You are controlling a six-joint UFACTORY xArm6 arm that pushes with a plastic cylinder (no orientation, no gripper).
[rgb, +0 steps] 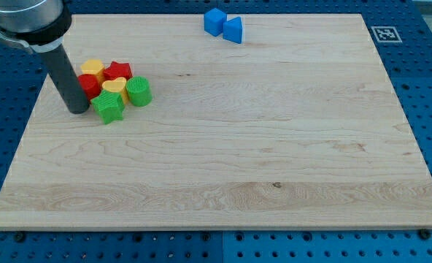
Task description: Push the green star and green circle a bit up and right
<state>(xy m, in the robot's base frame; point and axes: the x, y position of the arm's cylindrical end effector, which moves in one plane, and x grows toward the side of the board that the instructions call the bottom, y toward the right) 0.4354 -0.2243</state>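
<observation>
The green star (109,107) and the green circle (138,91) lie at the left of the wooden board (238,161), at the lower edge of a tight cluster. The cluster also holds a yellow heart (114,87), a red block (90,85), a red star (117,71) and a yellow block (93,68). My tip (76,109) rests on the board just left of the green star and below the red block, close to both.
A blue cube (214,21) and a blue triangle (233,30) sit together near the board's top edge. A printed marker (382,33) lies off the board's top right corner. The arm's grey body (26,20) fills the top left corner.
</observation>
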